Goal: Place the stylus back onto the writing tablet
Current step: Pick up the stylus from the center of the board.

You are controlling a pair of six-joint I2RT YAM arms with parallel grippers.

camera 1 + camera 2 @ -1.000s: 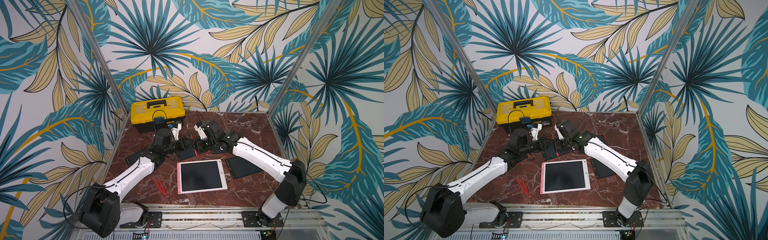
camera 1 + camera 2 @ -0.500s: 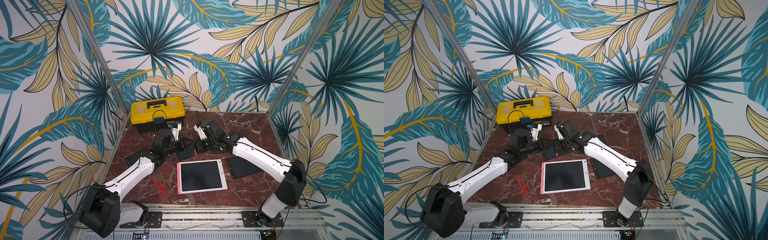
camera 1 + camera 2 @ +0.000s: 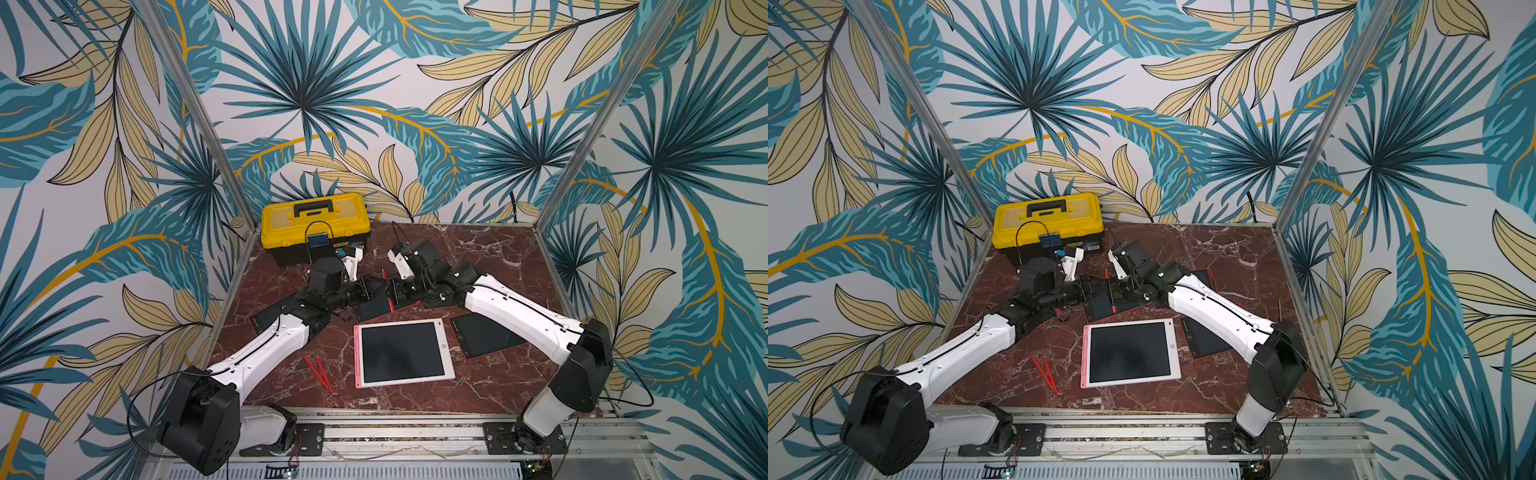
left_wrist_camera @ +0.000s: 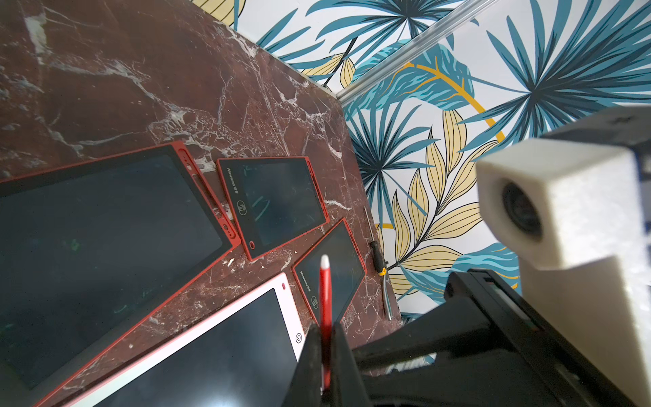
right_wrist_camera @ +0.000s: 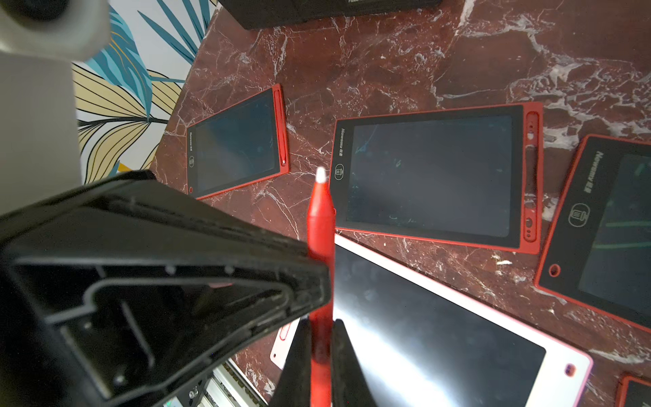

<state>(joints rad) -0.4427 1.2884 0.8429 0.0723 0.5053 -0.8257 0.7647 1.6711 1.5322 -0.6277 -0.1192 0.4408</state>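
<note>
- Next to nothing is shifting since a moment ago: both arms are staying hunched together over the middle of the tabletop (image 3: 490, 253), and the tablets are lying just where they were.
- The stylus (image 5: 320, 218) is hanging between the two arms, steeply tilted and lifted clear of the tabletop, so it is not yet resting on any tablet.
- The right hand (image 5: 320, 324) is pinching the red shaft, its fingers closing in on either side.
- The left hand (image 4: 326, 327) is clamping the same shaft from the opposite side. In the right wrist view its black finger is pressing against the stylus just ahead of the right hand's grip.
- This is looking to me like a handover. I cannot tell which hand is carrying the load, or whether either is starting to let go.
- So the pickup is done and the placing is still waiting.
- A red-framed writing tablet (image 5: 433, 176) is lying just beneath the hands with its edge groove showing empty, and I am taking that as the likely home.
- One hand is still needing to release, and the other to lay the stylus along that groove and seat it.
- Two more red styluses (image 3: 319, 374) are lying loose beside the pink-framed tablet (image 3: 401, 353).
- A smaller red tablet (image 5: 236, 141) is already carrying its own pen.
</note>
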